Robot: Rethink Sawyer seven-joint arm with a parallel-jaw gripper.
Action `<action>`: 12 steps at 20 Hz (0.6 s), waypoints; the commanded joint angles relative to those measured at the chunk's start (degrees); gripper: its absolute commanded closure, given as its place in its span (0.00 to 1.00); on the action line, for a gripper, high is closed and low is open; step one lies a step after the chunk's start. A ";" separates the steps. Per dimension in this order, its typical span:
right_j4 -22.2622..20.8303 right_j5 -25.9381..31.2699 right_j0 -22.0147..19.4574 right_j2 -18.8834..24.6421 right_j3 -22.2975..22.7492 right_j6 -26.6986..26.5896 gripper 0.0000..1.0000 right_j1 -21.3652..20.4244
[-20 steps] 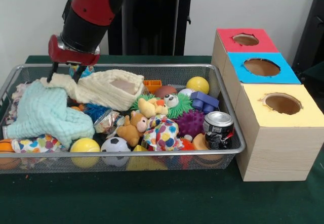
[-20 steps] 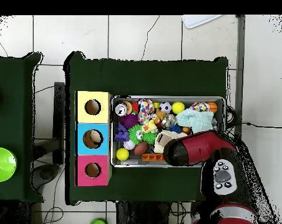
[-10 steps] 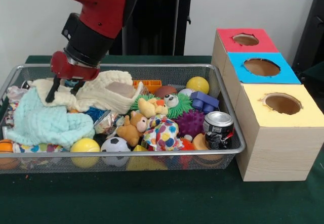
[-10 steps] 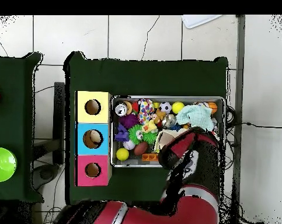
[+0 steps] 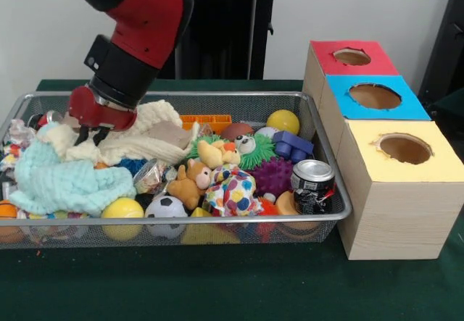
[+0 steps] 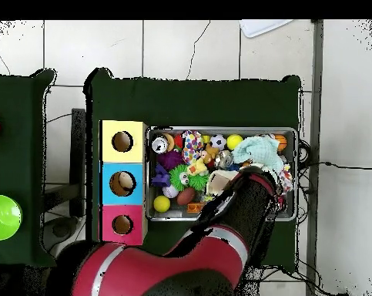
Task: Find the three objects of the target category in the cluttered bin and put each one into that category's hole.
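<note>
Bin (image 5: 330, 183): silver wire-mesh basket on the green worktop (image 5: 217, 285), packed with toys, balls and cloths.

Target objects: clear crinkled plastic shows just right of the mint cloth (image 5: 69, 183), near the bin's middle (image 5: 151, 176); probably one bottle, mostly buried. The other two are not visible.

Hole (image 5: 375, 96): round opening in the blue panel of the wooden box (image 5: 395, 212), right of the bin, between the red and yellow tops.

End effector (image 5: 93, 134): pressed into the cream cloth (image 5: 148, 143) at the bin's far left; whether clenched or released cannot be told, as its tips are sunk in the folds.

Other contents: silver can (image 5: 312, 185) at the near right; yellow ball (image 5: 122, 209) near front.

Step in hand, by judgement: searching, shifting cloths aside. Next move calls for uncovering the glossy plastic and gripping it cleanly, free of fabric.
</note>
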 commanded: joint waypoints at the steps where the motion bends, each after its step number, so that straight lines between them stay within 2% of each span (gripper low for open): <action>1: 0.31 -0.74 -10.53 12.84 -2.02 2.02 1.00 -3.47; 5: 2.88 5.82 -14.10 19.17 2.46 -1.53 1.00 -7.37; 8: 10.02 16.84 -22.31 30.59 10.11 -7.03 1.00 -12.50; 10: 15.47 23.00 -28.37 38.49 15.14 -8.91 1.00 -14.13; 12: 19.73 25.93 -31.41 42.77 18.14 -8.26 1.00 -14.29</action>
